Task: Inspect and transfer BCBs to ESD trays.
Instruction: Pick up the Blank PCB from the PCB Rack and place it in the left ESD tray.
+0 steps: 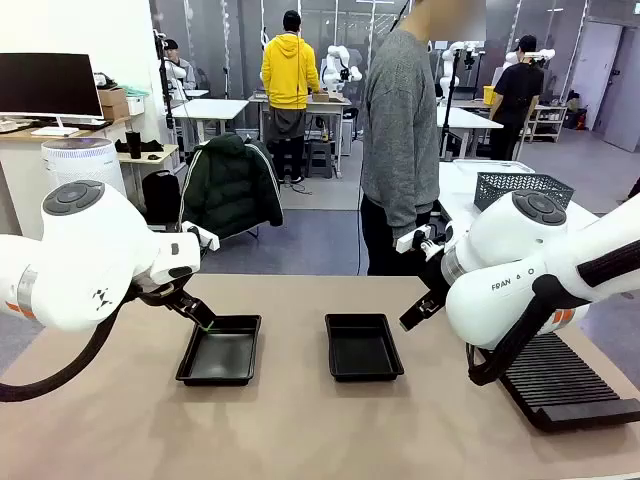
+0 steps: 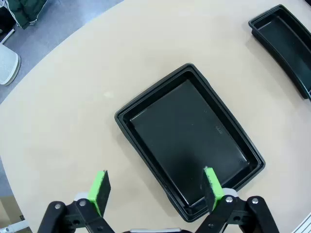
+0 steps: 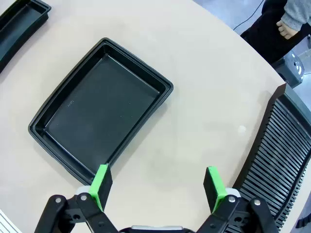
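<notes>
Left tray (image 2: 189, 131) under left claw (image 2: 155, 182) — right tray (image 3: 97, 107) beside right claw (image 3: 156, 177).

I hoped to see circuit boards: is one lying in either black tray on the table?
No, the left tray and the right tray both show bare black floors with nothing on them.

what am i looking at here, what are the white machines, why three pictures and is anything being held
These are two white robot arms at a tan table. The wide picture looks from between them at a person standing across. The other two pictures come from cameras on each wrist, looking down past green-padded fingers. The left gripper and right gripper are both open, holding nothing. On the table lie the left ESD tray and the right ESD tray, both empty, and a black ribbed rack.
</notes>
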